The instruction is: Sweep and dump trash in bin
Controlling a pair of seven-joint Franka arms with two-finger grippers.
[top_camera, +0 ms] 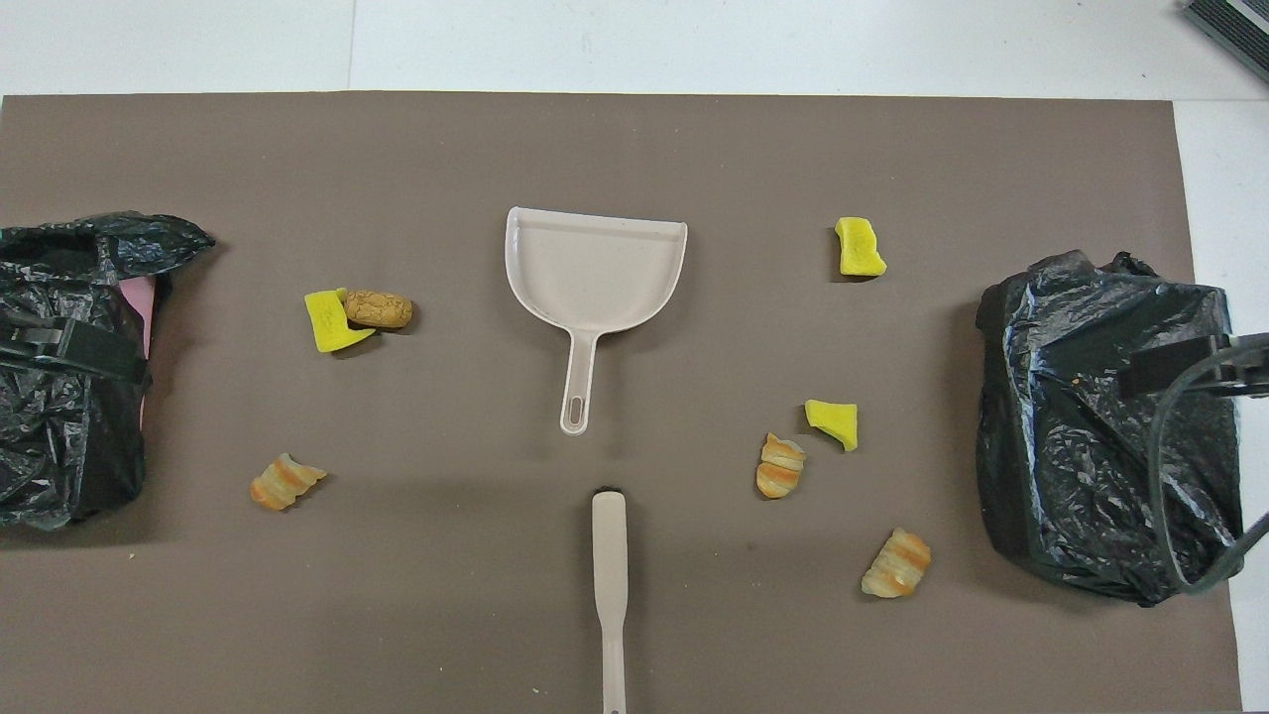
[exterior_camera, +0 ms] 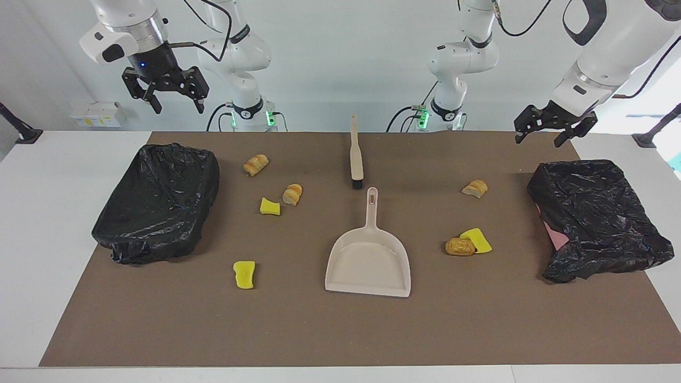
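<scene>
Seven bits of trash lie on the brown mat. Toward the right arm's end are a yellow sponge [exterior_camera: 244, 274], another sponge [exterior_camera: 270, 207] and two bread lumps [exterior_camera: 292, 193] [exterior_camera: 256, 164]. Toward the left arm's end are a bread lump [exterior_camera: 475, 188], a brown lump [exterior_camera: 459, 247] and a sponge [exterior_camera: 476, 240] touching it. A beige dustpan [exterior_camera: 368, 260] lies mid-table, handle toward the robots. A beige brush [exterior_camera: 356, 157] lies nearer the robots, in line with it. My right gripper [exterior_camera: 179, 109] and left gripper [exterior_camera: 538, 141] hang open and empty, raised, each near its own end's bin.
Two bins lined with black bags stand on the mat, one at the right arm's end [exterior_camera: 159, 202] and one at the left arm's end [exterior_camera: 596, 218]. The mat's edge [exterior_camera: 319, 361] farthest from the robots borders white table.
</scene>
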